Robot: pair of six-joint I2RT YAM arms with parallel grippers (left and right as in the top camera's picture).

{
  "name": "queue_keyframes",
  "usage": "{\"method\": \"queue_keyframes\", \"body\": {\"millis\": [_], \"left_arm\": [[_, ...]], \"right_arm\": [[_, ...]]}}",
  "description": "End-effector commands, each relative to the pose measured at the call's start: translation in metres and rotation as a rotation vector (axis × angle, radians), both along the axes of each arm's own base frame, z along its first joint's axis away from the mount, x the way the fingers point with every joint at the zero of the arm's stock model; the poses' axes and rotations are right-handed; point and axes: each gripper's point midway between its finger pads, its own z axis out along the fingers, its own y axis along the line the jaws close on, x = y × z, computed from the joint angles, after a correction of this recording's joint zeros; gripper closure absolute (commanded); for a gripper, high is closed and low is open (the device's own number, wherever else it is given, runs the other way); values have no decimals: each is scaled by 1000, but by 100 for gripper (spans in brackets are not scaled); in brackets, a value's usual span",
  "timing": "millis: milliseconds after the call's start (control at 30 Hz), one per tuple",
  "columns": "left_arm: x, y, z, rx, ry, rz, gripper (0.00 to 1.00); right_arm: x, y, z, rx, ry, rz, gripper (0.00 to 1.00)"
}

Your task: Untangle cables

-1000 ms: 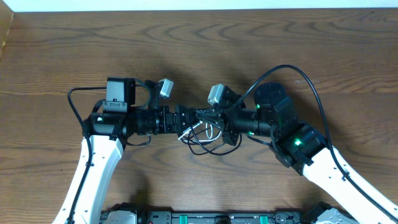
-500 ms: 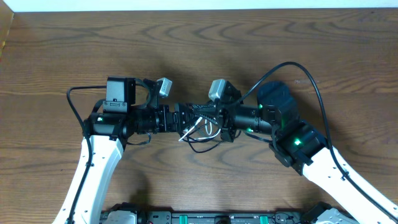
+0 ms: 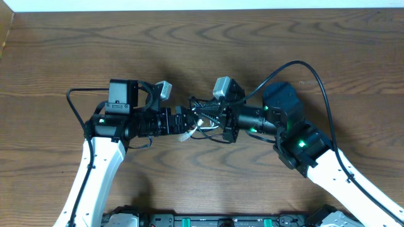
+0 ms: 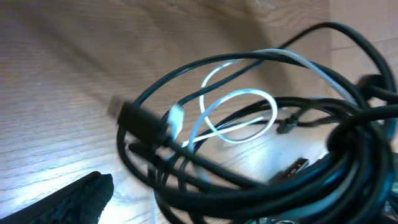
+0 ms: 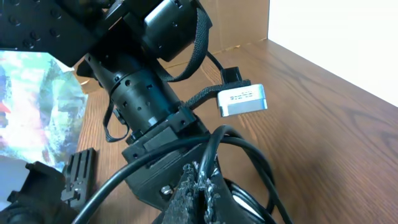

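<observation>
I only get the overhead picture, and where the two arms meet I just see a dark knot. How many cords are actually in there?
Observer: Two. The left wrist camera shows a black cable in several loops, with a white cable threaded through them.
Operator: Does either one end in anything?
Observer: The black one carries a chunky plug with a metal tip, at the left of the tangle.
Operator: Is anything pinching the cords?
Observer: The right wrist camera shows the right gripper shut, with the black cable running down into its tips.
</observation>
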Motion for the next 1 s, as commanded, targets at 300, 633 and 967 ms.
{"method": "queue_keyframes", "body": {"millis": [300,633,967], "left_arm": [[6,16,-7,105,0,66,8],[3,10,-3,83,-43,-1,11],[-7,-9,14,46,-321,-314,9]], "right_arm": [[-6,0,14,35,1,23,99],[-6,0,13,33,4,24,99],[-12,1,14,38,10,59,99]]}}
